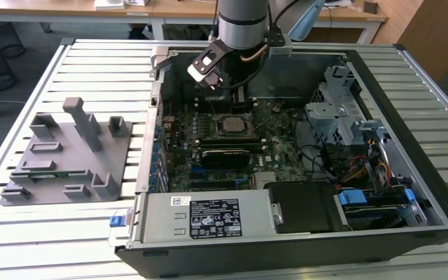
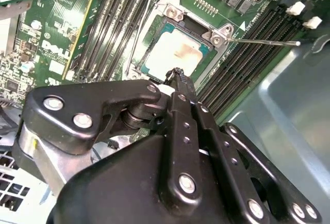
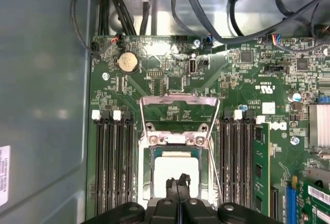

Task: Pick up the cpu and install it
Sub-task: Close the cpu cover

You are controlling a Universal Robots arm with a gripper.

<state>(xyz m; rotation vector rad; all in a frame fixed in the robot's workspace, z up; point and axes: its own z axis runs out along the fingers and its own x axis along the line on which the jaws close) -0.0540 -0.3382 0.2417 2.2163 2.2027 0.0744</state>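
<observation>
On the exterior view's left a grey parts holder (image 1: 65,154) sits on the desk (image 1: 91,64); right of it stands the open computer case (image 1: 286,256). The cpu (image 3: 177,170) lies in its socket (image 3: 147,172), the retaining frame (image 3: 180,110) flipped up. The fingers (image 3: 171,189) are pressed together, empty, just over the cpu. We judge it must rest flat and square, with no sideways push. The exterior view gives us the layout; the first wrist view, how the fingers meet.

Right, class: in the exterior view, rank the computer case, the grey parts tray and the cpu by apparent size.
1. computer case, clearly largest
2. grey parts tray
3. cpu, smallest by far
</observation>
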